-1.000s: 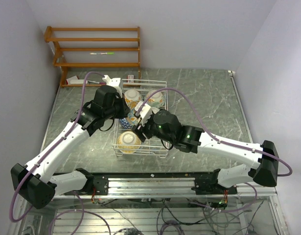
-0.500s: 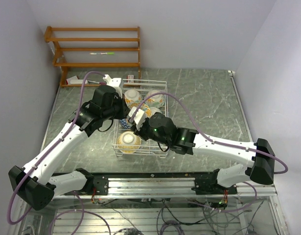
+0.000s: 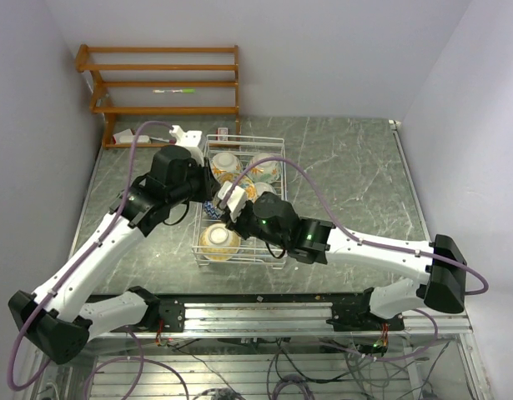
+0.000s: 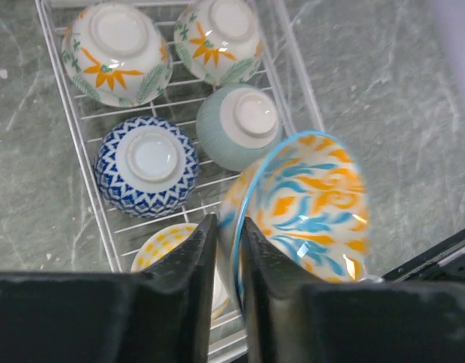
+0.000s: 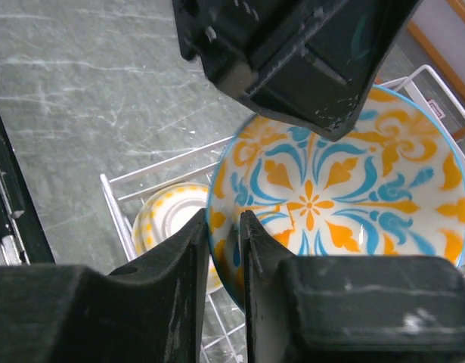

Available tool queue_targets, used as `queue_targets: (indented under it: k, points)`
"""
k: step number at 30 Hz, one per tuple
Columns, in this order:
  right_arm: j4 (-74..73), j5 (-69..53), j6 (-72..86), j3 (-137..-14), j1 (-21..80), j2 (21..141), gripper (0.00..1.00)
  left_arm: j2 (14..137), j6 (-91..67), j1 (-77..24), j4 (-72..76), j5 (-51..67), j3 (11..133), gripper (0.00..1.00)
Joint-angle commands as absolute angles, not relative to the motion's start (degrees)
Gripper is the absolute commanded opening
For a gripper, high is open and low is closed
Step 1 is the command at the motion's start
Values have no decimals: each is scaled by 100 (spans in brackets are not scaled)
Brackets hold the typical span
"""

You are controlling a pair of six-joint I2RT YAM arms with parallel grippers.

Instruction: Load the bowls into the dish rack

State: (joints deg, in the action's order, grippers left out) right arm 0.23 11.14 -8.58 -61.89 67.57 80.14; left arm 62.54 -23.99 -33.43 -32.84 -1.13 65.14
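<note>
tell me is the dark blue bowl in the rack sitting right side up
No, the dark blue bowl lies upside down in the dish rack, its white foot ring facing up.

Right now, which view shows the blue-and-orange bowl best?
Right wrist: the bowl faces the camera, with nearly all of its inner pattern visible. Left wrist shows it tilted, seen at an angle. The top view hides most of it behind the arms.
</note>
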Motion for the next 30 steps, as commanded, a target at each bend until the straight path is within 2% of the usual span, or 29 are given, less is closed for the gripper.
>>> queue_targets:
  k: [1,3,7,11,16,21,23,25,27,30]
  points:
    - [470,1471,-458,-5988,6583,7711,0,5660,-2655,-3370,-2903,37,6572,37]
    - [491,1307,-332,-5917,6546,7547,0,5499,-2655,-3379,-2756,11,6481,49]
    - [543,1040,-132,-5774,6497,7329,0,5343,-2660,-3377,-2556,124,6437,59]
    - [687,1028,61,-5471,6496,7142,0,5329,-2724,-3376,-2520,154,6436,59]
    - [362,1181,169,-5498,6444,7226,0,5501,-2771,-3378,-2747,-149,6480,51]
    - [-183,1705,370,-5613,6399,7224,1,5452,-2827,-3377,-2864,-370,6201,50]
    - [-491,1905,453,-5652,6396,7328,31,5350,-2842,-3375,-2897,-548,6061,50]
    - [-750,1927,556,-5695,6393,7488,48,5290,-2841,-3375,-2979,-710,5995,50]
    - [-936,1991,772,-5695,6392,7682,57,5221,-2875,-3375,-3046,-818,5925,49]
    - [-1177,2281,1295,-6021,6390,7932,58,5093,-2898,-3375,-3078,-927,5791,49]
